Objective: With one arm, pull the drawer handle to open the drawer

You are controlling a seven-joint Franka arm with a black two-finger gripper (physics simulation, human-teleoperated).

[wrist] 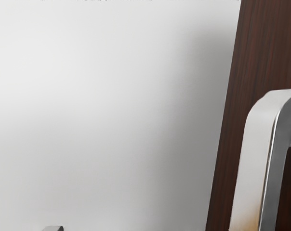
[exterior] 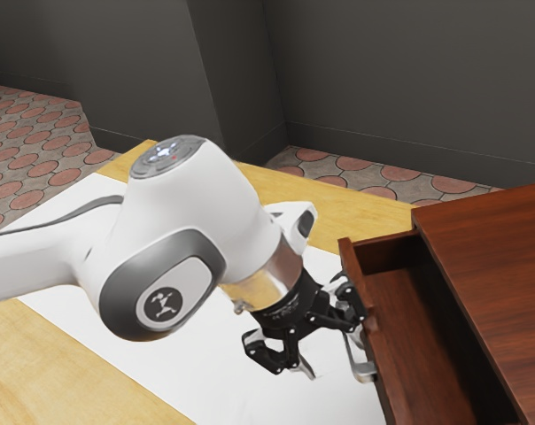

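The arm point(exterior: 161, 257) enters from the exterior view's left over a white mat point(exterior: 188, 372) on the table point(exterior: 37, 381). The gripper point(exterior: 307, 336) hangs low just beside the drawer point(exterior: 400, 310) front, and the jaws are spread. The handle point(exterior: 360, 359) projects from that front close to the gripper, and the drawer stands partly pulled out of the cabinet point(exterior: 498, 266) at the exterior view's right, its inside exposed; the wrist view shows the mat point(wrist: 112, 120), then the handle point(wrist: 266, 159) against the dark front.
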